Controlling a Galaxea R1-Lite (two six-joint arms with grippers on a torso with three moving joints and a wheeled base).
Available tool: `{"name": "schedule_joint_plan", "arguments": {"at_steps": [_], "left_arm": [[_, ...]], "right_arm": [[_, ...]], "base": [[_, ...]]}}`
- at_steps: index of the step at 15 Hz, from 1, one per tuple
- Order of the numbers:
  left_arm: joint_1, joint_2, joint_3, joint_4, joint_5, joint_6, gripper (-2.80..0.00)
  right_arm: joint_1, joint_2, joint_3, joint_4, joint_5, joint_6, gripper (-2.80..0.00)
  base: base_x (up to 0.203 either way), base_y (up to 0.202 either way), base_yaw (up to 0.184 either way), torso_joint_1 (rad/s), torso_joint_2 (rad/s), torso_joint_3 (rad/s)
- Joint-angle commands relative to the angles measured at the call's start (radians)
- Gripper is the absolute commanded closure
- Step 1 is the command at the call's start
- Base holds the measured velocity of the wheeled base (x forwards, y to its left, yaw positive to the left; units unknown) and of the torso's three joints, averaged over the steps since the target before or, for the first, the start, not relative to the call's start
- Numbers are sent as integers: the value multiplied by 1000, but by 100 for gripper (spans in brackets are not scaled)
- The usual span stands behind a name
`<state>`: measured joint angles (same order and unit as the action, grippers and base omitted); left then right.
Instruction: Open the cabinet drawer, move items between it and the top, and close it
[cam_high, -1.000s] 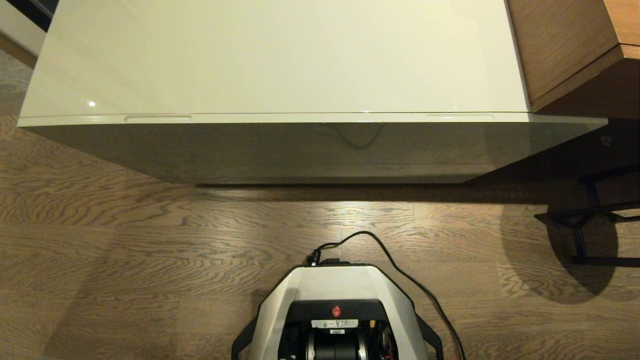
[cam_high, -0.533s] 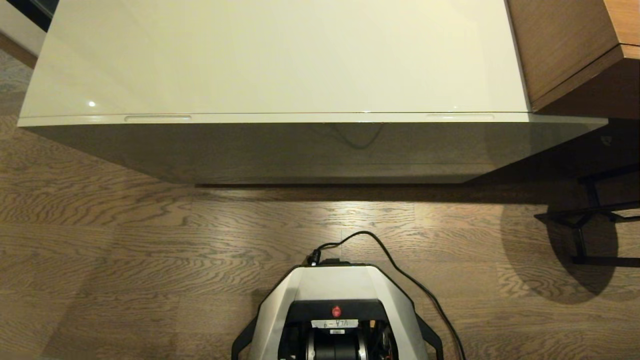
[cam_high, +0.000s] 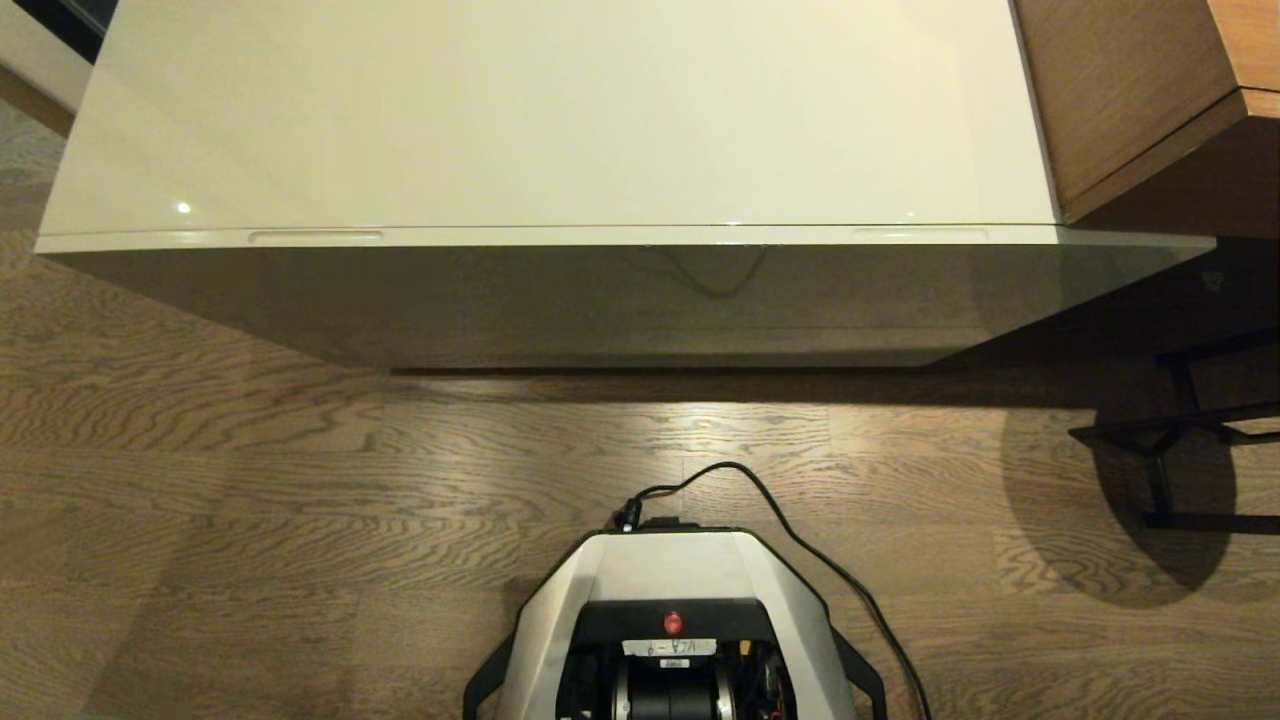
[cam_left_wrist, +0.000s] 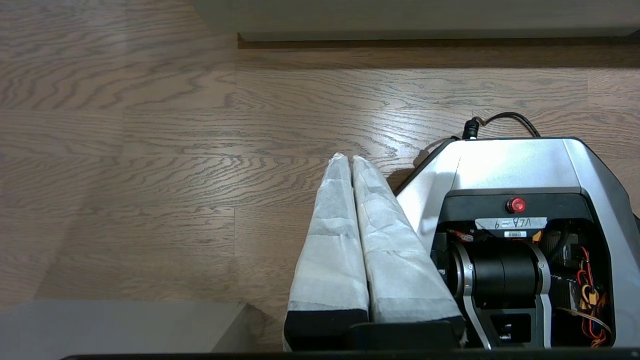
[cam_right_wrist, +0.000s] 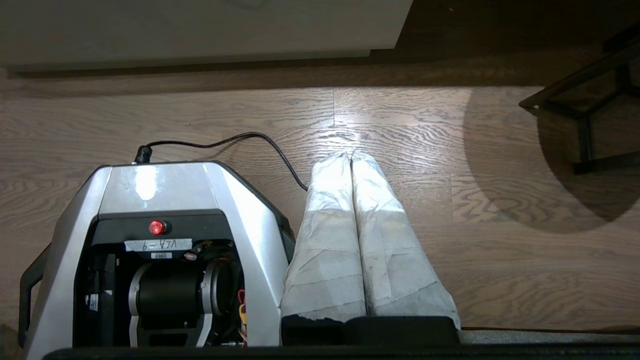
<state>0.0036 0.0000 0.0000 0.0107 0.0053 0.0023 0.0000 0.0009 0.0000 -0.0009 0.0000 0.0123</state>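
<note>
a: nearest first. robot base (cam_high: 675, 620) at the near edge, red button on it, black cable (cam_high: 800, 545) looping off its front to the right. both arms parked low beside it.
b: grippers?
a: left gripper (cam_left_wrist: 352, 159) on the base's left, white-wrapped fingers pressed together, nothing between them, tips over the wood floor (cam_high: 250, 500). right gripper (cam_right_wrist: 351, 154) on the base's right, same, fingers together and holding nothing.
b: next out?
a: bare floor, then the low cabinet. cabinet drawer (cam_high: 620, 300) pushed in flush, glossy beige-grey front, two slim slots (cam_high: 315, 237) at its upper edge, one left, one right.
b: and the top?
a: top (cam_high: 560, 110) is glossy cream-white, farther back. can't see any items. brown wooden furniture (cam_high: 1140, 90) far right, touching the cabinet side. black metal frame (cam_high: 1170, 430) on the floor at right.
</note>
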Motion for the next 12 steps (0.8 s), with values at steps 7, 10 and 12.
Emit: {"name": "schedule_joint_plan", "arguments": {"at_steps": [7,10,12], "left_arm": [[0,2,0,0,1,-1,0],[0,2,0,0,1,-1,0],[-1,2,0,0,1,-1,0]], "right_arm": [[0,1,2,-1,0,0,0],[0,1,2,-1,0,0,0],[0,1,2,-1,0,0,0]], "base": [[0,0,0,0,0,0],[0,0,0,0,0,0],[0,0,0,0,0,0]]}}
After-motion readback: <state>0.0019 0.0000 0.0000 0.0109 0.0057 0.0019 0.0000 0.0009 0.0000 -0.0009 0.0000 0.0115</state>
